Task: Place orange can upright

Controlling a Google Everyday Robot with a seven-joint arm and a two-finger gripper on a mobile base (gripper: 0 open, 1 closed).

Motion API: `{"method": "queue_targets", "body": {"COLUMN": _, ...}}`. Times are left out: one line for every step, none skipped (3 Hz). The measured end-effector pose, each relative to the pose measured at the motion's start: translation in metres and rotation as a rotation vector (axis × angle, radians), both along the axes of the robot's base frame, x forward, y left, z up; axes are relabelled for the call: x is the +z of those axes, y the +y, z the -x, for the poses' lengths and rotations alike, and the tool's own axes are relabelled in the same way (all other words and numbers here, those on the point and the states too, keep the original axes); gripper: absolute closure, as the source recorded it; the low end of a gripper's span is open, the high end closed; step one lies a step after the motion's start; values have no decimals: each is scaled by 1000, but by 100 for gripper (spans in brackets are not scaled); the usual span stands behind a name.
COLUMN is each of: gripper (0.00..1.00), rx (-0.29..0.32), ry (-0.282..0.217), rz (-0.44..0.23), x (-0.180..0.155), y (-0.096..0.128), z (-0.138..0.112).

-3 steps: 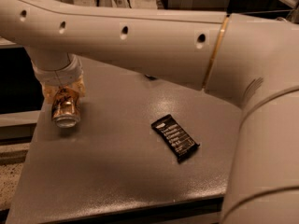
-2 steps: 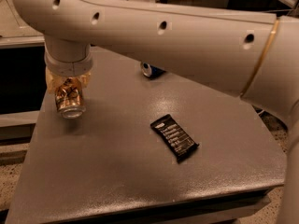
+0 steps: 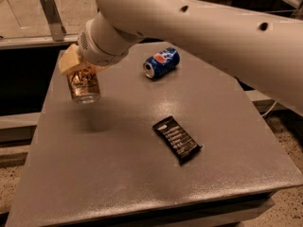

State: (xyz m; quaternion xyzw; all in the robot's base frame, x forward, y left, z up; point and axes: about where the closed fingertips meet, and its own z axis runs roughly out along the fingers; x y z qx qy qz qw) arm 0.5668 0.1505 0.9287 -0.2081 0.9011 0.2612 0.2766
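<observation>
The orange can [image 3: 84, 85] has a copper body with swirling graphics and a silver bottom. It hangs nearly upright in the air above the left part of the grey table [image 3: 142, 174], its shadow on the surface below it. My gripper [image 3: 78, 69] is shut on the can's upper part, at the end of the big white arm that crosses the top of the view. The can's top is hidden by the gripper.
A blue Pepsi can [image 3: 161, 63] lies on its side at the back middle of the table. A dark flat snack packet [image 3: 176, 139] lies near the table's middle right. The table's left and front edges drop to the floor.
The arm has swung up and to the right, uncovering the blue can. The orange can has lifted off the table with the gripper and now hangs above it.
</observation>
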Motion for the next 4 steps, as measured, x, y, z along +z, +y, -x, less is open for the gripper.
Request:
{"method": "queue_targets", "body": {"gripper": 100, "rx": -11, "ry": -23, "rz": -67, "x": 14, "y": -29, "z": -1}}
{"method": "queue_targets", "body": {"gripper": 100, "rx": -12, "ry": -27, "rz": -66, "x": 15, "y": -34, "z": 0}}
{"method": "queue_targets", "body": {"gripper": 100, "rx": -34, "ry": -85, "rz": -81, "x": 27, "y": -62, "z": -3}}
{"method": "queue_targets", "body": {"gripper": 100, "rx": -71, "ry": -190, "rz": -67, "x": 45, "y": -116, "z": 2}}
